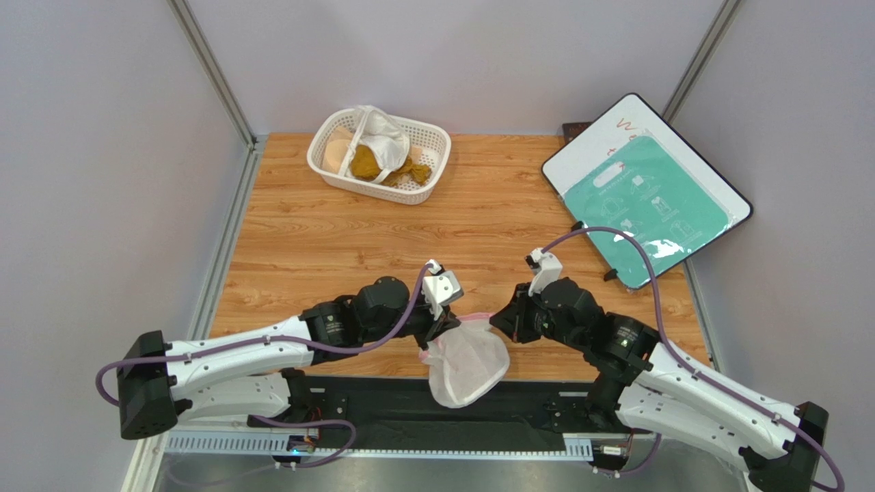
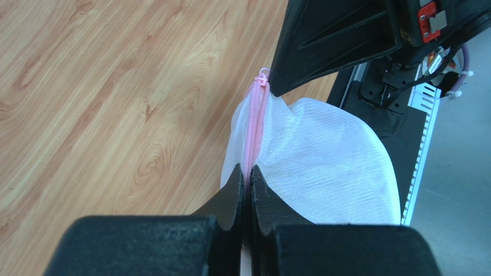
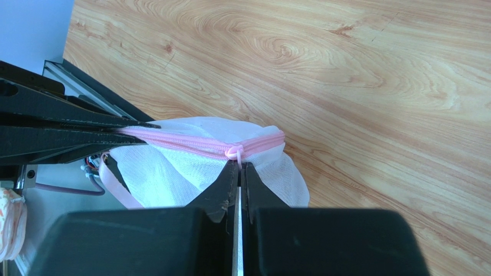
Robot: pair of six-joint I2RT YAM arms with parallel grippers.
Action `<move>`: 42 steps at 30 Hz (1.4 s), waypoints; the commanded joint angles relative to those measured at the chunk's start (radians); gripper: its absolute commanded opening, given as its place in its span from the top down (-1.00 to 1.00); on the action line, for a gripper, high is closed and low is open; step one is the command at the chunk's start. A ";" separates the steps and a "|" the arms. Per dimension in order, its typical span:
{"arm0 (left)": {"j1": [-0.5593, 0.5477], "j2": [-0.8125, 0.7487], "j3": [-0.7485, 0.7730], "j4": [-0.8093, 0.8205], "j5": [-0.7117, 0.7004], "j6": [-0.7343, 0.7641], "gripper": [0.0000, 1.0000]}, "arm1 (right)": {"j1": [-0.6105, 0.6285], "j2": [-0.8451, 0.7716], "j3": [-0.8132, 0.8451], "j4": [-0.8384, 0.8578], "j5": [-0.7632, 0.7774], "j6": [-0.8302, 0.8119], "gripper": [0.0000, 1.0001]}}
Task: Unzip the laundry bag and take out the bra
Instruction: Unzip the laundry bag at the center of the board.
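1. The laundry bag hangs from both grippers over the bench's near edge, zip shut, bra unseen.
2. Tight shut, the left jaws pinch the pink trim; the right jaws nip the zipper pull.
3. Best play: left anchors, right draws the pull steadily along the trim.

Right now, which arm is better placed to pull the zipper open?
Right. The right gripper is shut at the zipper pull, while the left gripper clamps the laundry bag trim farther along, anchoring it.
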 commanded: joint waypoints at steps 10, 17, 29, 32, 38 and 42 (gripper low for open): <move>0.000 -0.017 0.041 -0.016 0.066 -0.020 -0.84 | 0.027 -0.009 0.012 0.020 -0.038 -0.047 1.00; 0.000 0.116 0.125 0.011 0.109 -0.032 -0.85 | 0.097 -0.011 0.009 0.023 -0.009 -0.033 1.00; -0.002 0.233 0.138 0.093 0.161 -0.093 -0.64 | 0.129 -0.020 0.003 0.019 0.016 -0.023 1.00; -0.005 0.242 0.128 0.107 0.172 -0.104 0.03 | 0.129 -0.018 0.003 0.026 0.017 -0.024 1.00; -0.006 0.221 0.087 0.113 0.160 -0.115 1.00 | 0.129 -0.009 0.006 0.010 0.052 -0.014 1.00; -0.006 0.184 0.059 0.107 0.154 -0.107 1.00 | 0.129 -0.006 0.000 -0.009 0.095 0.000 1.00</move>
